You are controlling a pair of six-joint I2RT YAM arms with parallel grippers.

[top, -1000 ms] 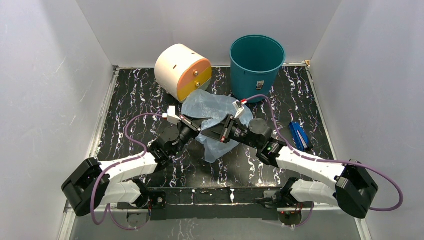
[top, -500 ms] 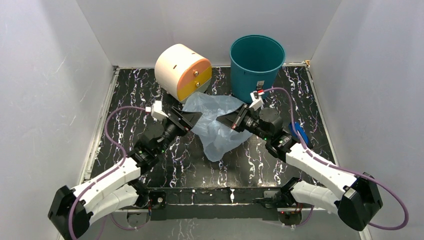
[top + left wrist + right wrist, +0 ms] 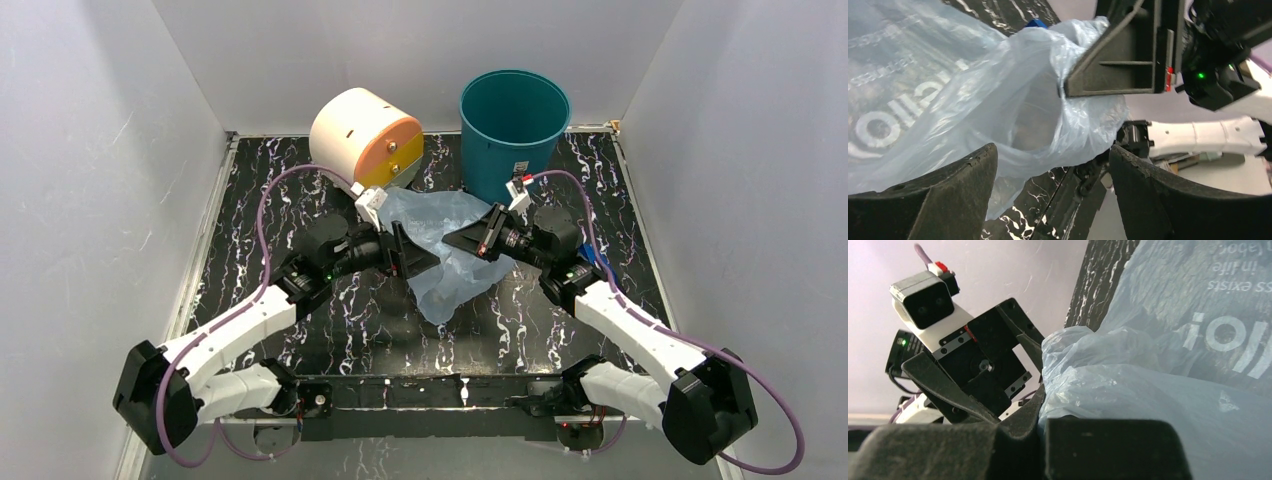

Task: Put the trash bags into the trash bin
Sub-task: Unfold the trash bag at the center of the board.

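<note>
The pale blue trash bag [image 3: 440, 215] lies crumpled mid-table, its white "Hello" lettering facing up [image 3: 893, 115]. My right gripper [image 3: 452, 240] is shut on a raised fold of the bag's edge [image 3: 1098, 370], the fingers pressed together [image 3: 1043, 426]. My left gripper [image 3: 422, 262] stands open just left of that fold, its fingers [image 3: 948, 195] spread wide with only a loose hanging part of the bag between them [image 3: 1053, 150]. The teal trash bin [image 3: 515, 130] stands upright at the back, behind the right gripper, its mouth open upward.
A cream and orange drum-shaped box [image 3: 365, 140] sits on its side at the back, left of the bin and touching the bag's far corner. A small dark blue flat object [image 3: 594, 255] shows beside my right forearm. White walls close in three sides of the marbled table [image 3: 260, 200].
My left gripper has opened and let go of the bag, pulled back left, then swung in toward the fold again. The right gripper has stayed shut, drawing the bag edge up and right.
</note>
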